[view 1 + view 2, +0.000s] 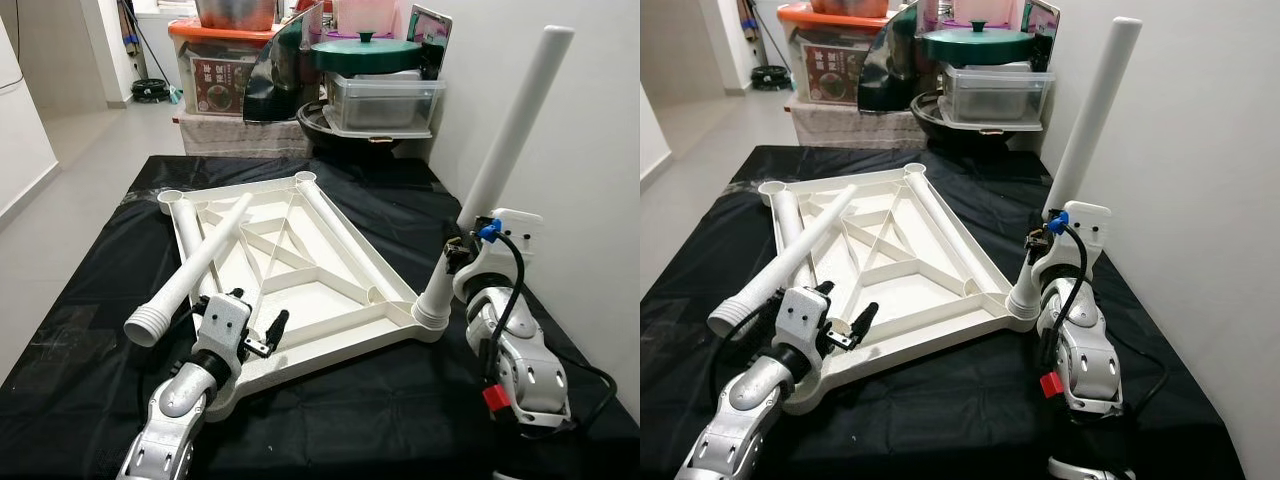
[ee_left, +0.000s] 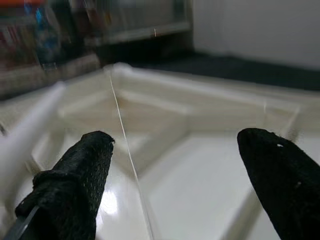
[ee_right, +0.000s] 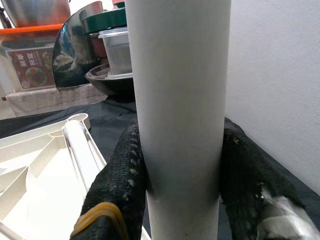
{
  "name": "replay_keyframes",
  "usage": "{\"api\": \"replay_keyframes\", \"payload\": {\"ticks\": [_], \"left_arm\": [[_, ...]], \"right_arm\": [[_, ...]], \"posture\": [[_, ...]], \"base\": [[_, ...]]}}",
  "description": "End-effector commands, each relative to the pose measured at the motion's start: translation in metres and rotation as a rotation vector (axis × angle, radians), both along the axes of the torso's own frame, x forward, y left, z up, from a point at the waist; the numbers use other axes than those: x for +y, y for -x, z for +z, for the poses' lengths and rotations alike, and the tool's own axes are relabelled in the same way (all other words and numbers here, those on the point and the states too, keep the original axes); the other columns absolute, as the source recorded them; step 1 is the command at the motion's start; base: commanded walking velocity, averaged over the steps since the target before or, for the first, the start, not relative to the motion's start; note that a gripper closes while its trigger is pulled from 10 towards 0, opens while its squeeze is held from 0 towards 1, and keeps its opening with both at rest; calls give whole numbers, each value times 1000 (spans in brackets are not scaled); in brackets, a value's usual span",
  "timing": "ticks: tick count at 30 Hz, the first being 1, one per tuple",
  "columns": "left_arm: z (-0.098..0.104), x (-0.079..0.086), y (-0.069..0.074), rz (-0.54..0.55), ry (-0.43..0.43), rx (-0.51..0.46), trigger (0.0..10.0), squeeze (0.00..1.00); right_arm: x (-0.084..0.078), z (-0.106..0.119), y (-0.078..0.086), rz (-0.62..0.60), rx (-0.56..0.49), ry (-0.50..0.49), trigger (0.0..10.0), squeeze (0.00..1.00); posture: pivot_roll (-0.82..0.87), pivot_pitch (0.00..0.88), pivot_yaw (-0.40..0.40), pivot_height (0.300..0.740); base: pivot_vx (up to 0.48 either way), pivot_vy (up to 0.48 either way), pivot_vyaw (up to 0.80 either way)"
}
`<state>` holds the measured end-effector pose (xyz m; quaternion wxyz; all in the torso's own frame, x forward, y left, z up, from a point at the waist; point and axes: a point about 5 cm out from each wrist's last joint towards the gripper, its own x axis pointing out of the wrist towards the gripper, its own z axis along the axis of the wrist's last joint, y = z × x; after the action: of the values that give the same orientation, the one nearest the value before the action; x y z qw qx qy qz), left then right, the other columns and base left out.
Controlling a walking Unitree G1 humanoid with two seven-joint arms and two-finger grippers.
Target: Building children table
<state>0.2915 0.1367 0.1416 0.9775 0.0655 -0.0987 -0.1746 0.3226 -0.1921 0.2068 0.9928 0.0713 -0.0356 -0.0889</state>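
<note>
A white children's tabletop (image 1: 330,300) lies upside down on the black-covered table (image 1: 400,410). One white leg (image 1: 505,150) stands tilted in the near right corner socket (image 1: 432,312), and my right gripper (image 1: 458,255) is shut on its lower part. In the right wrist view the black fingers (image 3: 120,175) press both sides of that leg (image 3: 177,100). A loose leg (image 1: 200,265) lies slanted across the left side, threaded end toward me. Two more legs (image 1: 335,235) lie inside the frame. My left gripper (image 1: 258,322) hangs open over the near left part, holding nothing (image 2: 175,165).
Stacked storage boxes, a dark pan and a pot with a green lid (image 1: 365,50) stand on a separate cloth-covered surface beyond the far end of the table. A white wall (image 1: 590,150) runs close along the right side. Bare floor (image 1: 70,170) lies off the left edge.
</note>
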Motion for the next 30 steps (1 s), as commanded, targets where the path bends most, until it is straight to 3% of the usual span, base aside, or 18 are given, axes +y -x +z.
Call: {"api": "replay_keyframes", "payload": {"ticks": [1, 6, 9, 13, 14, 15, 20, 21, 22, 25, 26, 27, 28, 30], "left_arm": [[12, -1, -2, -1, 19, -34, 10000, 0], [35, 7, -7, 35, 36, -108, 10000, 0], [60, 24, -9, 83, 47, -188, 10000, 0], [65, 37, -8, 115, 33, -200, 10000, 0], [65, 41, -7, 124, 27, -198, 10000, 0], [64, 45, -6, 134, 21, -194, 10000, 0], [63, 60, -2, 163, -11, -182, 10000, 0], [63, 71, 1, 190, -28, -173, 10000, 0], [63, 71, 1, 190, -28, -173, 10000, 0], [60, 101, 9, 281, -70, -148, 10000, 0], [60, 101, 9, 281, -70, -148, 10000, 0], [60, 109, 11, 308, -83, -145, 10000, 0], [60, 109, 11, 308, -83, -145, 10000, 0], [60, 124, 14, 364, -112, -138, 10000, 0]], "right_arm": [[2, -20, 0, 5, 105, -36, 0, 0], [5, -21, 2, -2, 107, -36, 0, 0], [11, -24, 2, 10, 109, -49, 0, 0], [13, -24, 1, 26, 112, -50, 0, 0], [14, -24, 1, 29, 113, -47, 5608, 0], [14, -24, 0, 36, 116, -46, 10000, 0], [17, -25, 0, 59, 131, -40, 10000, 0], [18, -26, 0, 67, 134, -40, 10000, 0], [18, -26, 0, 67, 134, -40, 10000, 0], [20, -26, 1, 75, 134, -32, 10000, 0], [20, -26, 1, 75, 134, -32, 10000, 0], [21, -26, 1, 77, 133, -34, 10000, 255], [21, -26, 1, 77, 133, -34, 10000, 255], [22, -25, 1, 84, 124, -42, 10000, 1000]], "posture": [[36, 0, -75, 740], [45, 0, -77, 740], [56, 0, -77, 740], [63, 0, -80, 740], [65, 0, -80, 740], [65, 0, -80, 740], [72, 0, -79, 740], [76, 0, -78, 740], [76, 0, -78, 740], [83, 0, -81, 740], [83, 0, -81, 740], [83, 0, -81, 740], [83, 0, -81, 740], [87, 0, -81, 740]], "base": [[0, 0, 0], [0, 0, 0], [0, 0, 0], [0, 0, 0], [0, 0, 0], [0, 0, 0], [0, 0, 0], [0, 0, 0], [0, 0, 0], [0, 0, 0], [0, 0, 0], [0, 0, 0], [0, 0, 0], [0, 0, 0]]}}
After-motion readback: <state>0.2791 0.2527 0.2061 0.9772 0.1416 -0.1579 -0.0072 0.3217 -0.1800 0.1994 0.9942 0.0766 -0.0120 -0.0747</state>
